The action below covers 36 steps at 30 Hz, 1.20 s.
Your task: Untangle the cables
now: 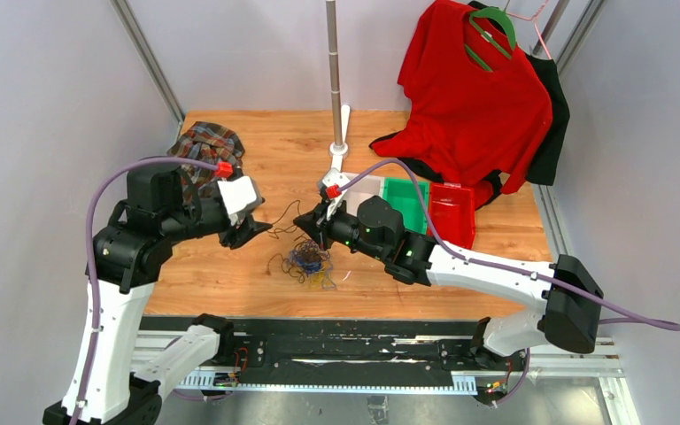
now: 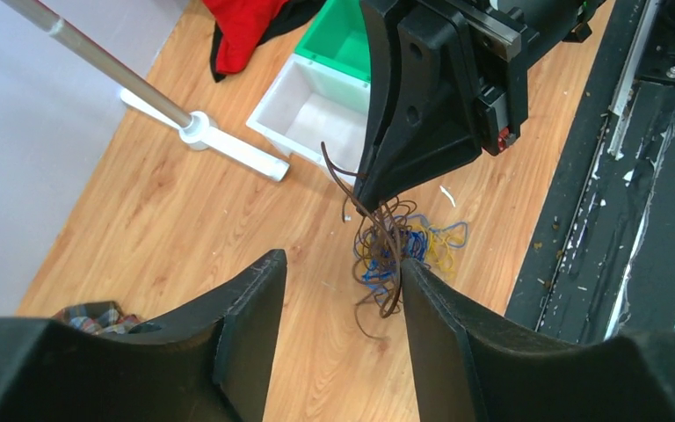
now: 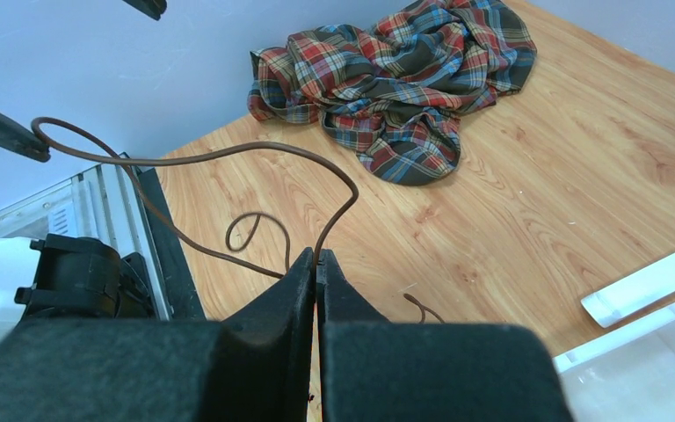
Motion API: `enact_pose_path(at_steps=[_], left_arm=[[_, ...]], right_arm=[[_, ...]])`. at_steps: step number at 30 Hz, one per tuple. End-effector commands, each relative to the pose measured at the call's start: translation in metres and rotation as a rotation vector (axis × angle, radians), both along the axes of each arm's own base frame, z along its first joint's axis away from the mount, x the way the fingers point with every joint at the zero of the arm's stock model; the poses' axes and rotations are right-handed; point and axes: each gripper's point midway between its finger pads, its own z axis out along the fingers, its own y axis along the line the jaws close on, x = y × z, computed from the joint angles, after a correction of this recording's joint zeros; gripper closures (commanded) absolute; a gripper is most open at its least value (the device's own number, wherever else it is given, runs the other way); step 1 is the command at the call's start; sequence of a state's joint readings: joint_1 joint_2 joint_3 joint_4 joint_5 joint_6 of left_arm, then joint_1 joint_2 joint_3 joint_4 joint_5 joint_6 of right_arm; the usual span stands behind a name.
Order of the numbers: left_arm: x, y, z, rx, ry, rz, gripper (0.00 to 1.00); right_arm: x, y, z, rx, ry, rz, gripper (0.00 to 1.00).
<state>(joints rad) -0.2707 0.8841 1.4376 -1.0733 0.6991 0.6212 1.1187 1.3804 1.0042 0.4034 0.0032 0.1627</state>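
Grips a brown cable (image 3: 228, 154) in the right claw (image 3: 316, 264), fingers pressed together on it, well above the wad of cables (image 1: 308, 259) lying on the desk (image 1: 212, 266) between the two arms; holds the left claw (image 2: 343, 261) spread apart and empty, just beside the dangling strands; risks hauling the whole wad up on any upward pull, with blue and yellow loops seemingly caught around the brown one; could also lose the thin strand from the pinch, or snag a loop on the left claw and tighten the knot.
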Motion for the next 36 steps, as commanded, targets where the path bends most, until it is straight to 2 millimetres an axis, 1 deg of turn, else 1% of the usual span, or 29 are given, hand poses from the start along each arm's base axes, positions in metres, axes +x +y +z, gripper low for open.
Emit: enact_pose_path(at_steps=[1, 4, 7, 9, 14, 21, 26, 30, 33, 36], left_arm=[[-0.001, -0.002, -0.004, -0.002, -0.003, -0.018, 0.44], [0.0, -0.006, -0.011, -0.005, 0.031, -0.03, 0.4], [0.0, -0.01, -0.016, -0.022, 0.08, -0.043, 0.3], [-0.001, -0.013, -0.017, -0.032, 0.097, -0.056, 0.26], [-0.005, -0.02, -0.017, -0.064, 0.139, -0.09, 0.22], [-0.016, -0.027, -0.018, -0.107, 0.191, -0.139, 0.07], [-0.006, -0.025, -0.032, -0.113, 0.212, -0.081, 0.03], [0.007, -0.025, -0.031, -0.162, 0.198, -0.007, 0.01], [0.005, -0.027, -0.027, -0.196, 0.2, -0.002, 0.02], [0.004, -0.027, -0.03, -0.201, 0.218, 0.003, 0.02]], right_arm=[[-0.004, -0.003, 0.016, 0.028, -0.04, -0.004, 0.99], [-0.004, -0.003, 0.018, 0.032, -0.043, -0.004, 0.99], [-0.003, -0.003, 0.02, 0.032, -0.046, -0.004, 0.99], [-0.003, -0.002, 0.021, 0.031, -0.048, -0.002, 0.99], [-0.002, 0.002, 0.022, 0.019, -0.048, 0.002, 0.99], [0.001, 0.006, 0.02, 0.001, -0.044, -0.008, 0.99], [0.002, 0.011, 0.018, -0.025, -0.049, -0.02, 0.99], [0.003, 0.016, 0.02, -0.034, -0.062, -0.048, 0.99], [0.009, 0.016, 0.02, -0.057, -0.082, -0.104, 0.99], [0.02, 0.014, 0.02, -0.093, -0.102, -0.204, 0.99]])
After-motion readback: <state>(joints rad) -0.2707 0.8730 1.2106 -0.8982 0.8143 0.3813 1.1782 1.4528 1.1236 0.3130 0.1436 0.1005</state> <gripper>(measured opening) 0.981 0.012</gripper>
